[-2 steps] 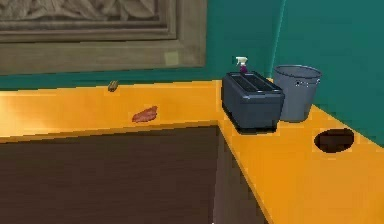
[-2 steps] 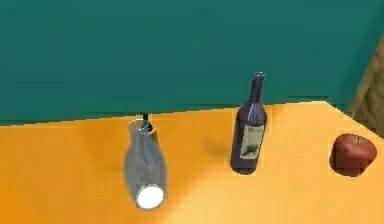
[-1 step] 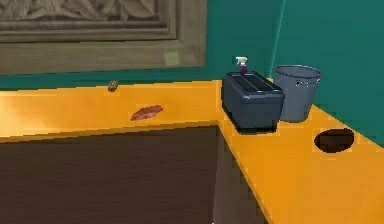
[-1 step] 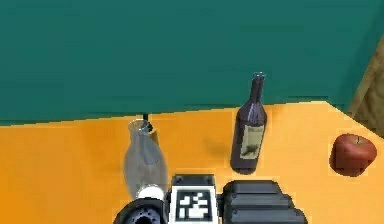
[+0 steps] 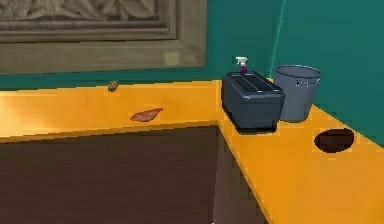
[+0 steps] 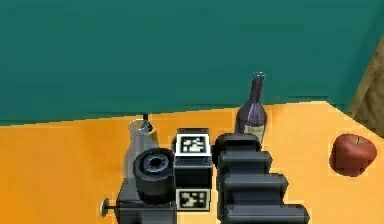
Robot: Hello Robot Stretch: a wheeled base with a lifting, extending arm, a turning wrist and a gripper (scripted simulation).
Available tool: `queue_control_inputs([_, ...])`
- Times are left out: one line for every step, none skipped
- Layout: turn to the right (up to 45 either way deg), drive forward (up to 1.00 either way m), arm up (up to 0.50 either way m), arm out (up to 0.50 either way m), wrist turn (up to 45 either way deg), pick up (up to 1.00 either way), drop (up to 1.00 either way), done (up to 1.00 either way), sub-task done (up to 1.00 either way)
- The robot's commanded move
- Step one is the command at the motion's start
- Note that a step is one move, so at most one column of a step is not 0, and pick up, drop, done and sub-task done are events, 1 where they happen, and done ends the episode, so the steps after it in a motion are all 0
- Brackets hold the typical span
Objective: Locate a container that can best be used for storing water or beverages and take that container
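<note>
1. Arm side view: a dark bottle (image 6: 256, 112) stands upright on the orange counter (image 6: 60, 160), near the teal wall (image 6: 120, 50).
2. The bottle is just beyond the arm (image 6: 250, 185) and to the right of the arm's two white marker squares.
3. An apple (image 6: 353, 153) rests on the counter, well apart from the bottle, at this view's right.
4. The gripper (image 6: 128, 200) lies low, left of the markers. A pale upright thing (image 6: 141, 135) stands on the counter behind it, so I cannot tell whether the gripper holds anything or how its fingers are set.
5. Forward view: the counter turns a corner. On it are a dark toaster (image 5: 252, 100), a sprayer (image 5: 241, 65) behind it, and a grey bin (image 5: 297, 92) just beside it.
6. A round dark hole (image 5: 333, 140) shows in the counter, right of the toaster.
7. A red scrap (image 5: 146, 115) lies on the counter's left run, and a framed picture (image 5: 90, 20) hangs above it.
</note>
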Motion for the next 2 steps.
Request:
queue_control_inputs([0.0, 0.0, 0.0, 0.0, 45.0, 0.0, 0.0, 0.0, 0.0])
queue_control_inputs([0.0, 0.0, 0.0, 0.0, 45.0, 0.0, 0.0, 0.0, 0.0])
